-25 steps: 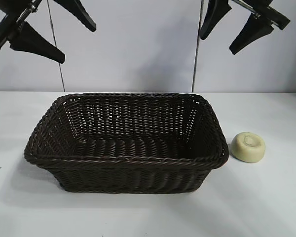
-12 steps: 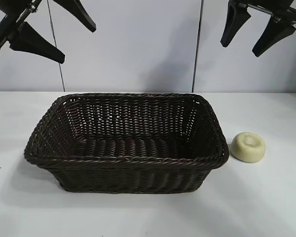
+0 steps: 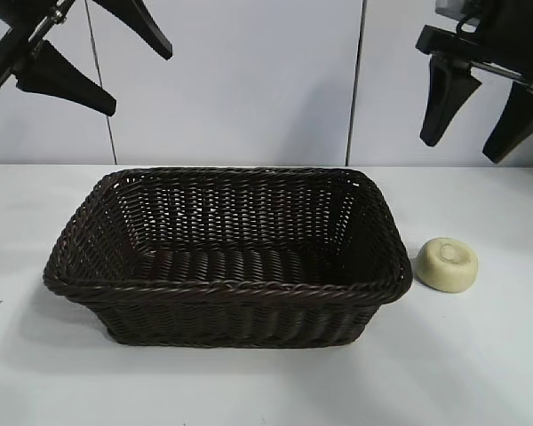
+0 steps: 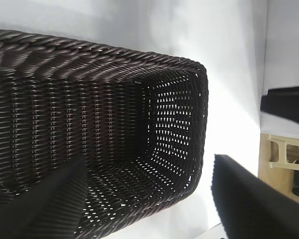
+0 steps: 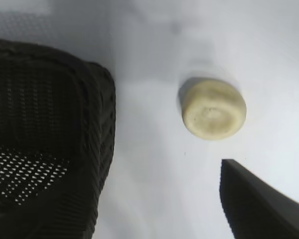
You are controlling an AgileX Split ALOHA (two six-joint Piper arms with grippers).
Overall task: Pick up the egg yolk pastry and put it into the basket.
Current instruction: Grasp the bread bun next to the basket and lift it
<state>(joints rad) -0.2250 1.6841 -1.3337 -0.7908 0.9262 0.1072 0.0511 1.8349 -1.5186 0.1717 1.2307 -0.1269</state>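
Even, bright, diffuse light. Soft shadow pools on the table (image 3: 480,373) under the front and left of the basket (image 3: 226,288). Basket interior reads dark, weave gaps glowing in left wrist view. Egg yolk pastry (image 5: 213,109) slightly soft, faint shadow on its far side. Near finger edges blurred. No hard glare.

Dark brown woven basket (image 3: 226,288), pale yellow-cream egg yolk pastry (image 3: 447,264), white table (image 3: 480,355).
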